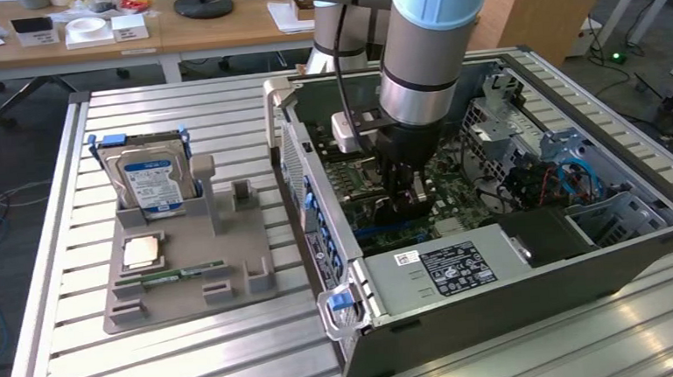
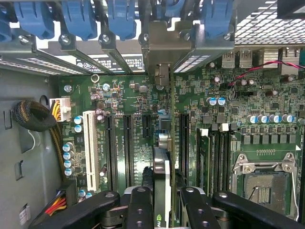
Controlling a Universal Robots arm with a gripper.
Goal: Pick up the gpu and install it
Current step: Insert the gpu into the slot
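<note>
Gripper (image 2: 163, 193): closed on the gpu (image 2: 162, 167), held on edge.
Below: motherboard (image 2: 209, 119), black slots (image 2: 127, 143) at both sides of the card.
Ahead: blue latches (image 2: 121, 19), metal slot covers (image 2: 76, 47).

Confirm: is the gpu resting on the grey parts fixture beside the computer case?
No, the gpu stands edge-on, clamped in the gripper, above the expansion slots of the motherboard.

Robotics lab: slatted metal bench (image 1: 183, 364), wooden desks (image 1: 245, 32) behind.
</note>
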